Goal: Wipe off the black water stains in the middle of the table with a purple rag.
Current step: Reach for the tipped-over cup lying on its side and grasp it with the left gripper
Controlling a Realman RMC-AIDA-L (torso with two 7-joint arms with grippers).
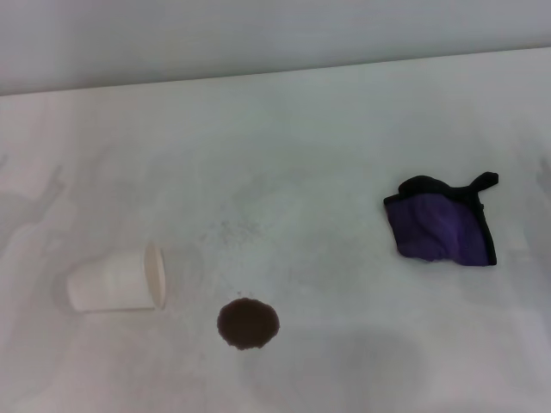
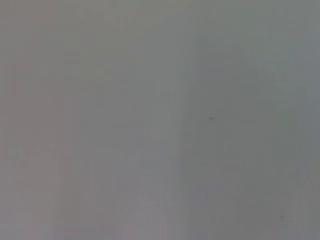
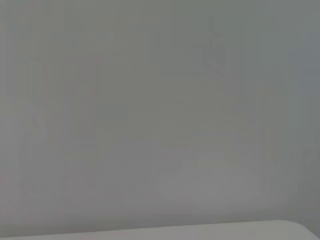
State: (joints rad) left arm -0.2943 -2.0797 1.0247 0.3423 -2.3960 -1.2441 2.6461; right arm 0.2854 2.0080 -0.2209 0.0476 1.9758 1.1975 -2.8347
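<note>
Neither hand showed in any view, so their state could not be told. The purple rag point(image 1: 443, 225) lay crumpled at the right of the surface point(image 1: 284, 146), soft and light; its bunched middle looked easiest to pinch. The stain point(image 1: 248, 323) sat well apart, near a tipped paper cup point(image 1: 118, 280).

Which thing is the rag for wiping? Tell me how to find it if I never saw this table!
Look at the big white table and go to its right side, away from the dark round blot near the front and the tipped-over paper cup on the left. There lies the purple rag, crumpled. It is the only soft, coloured thing, with black edging and a black loop sticking out.
</note>
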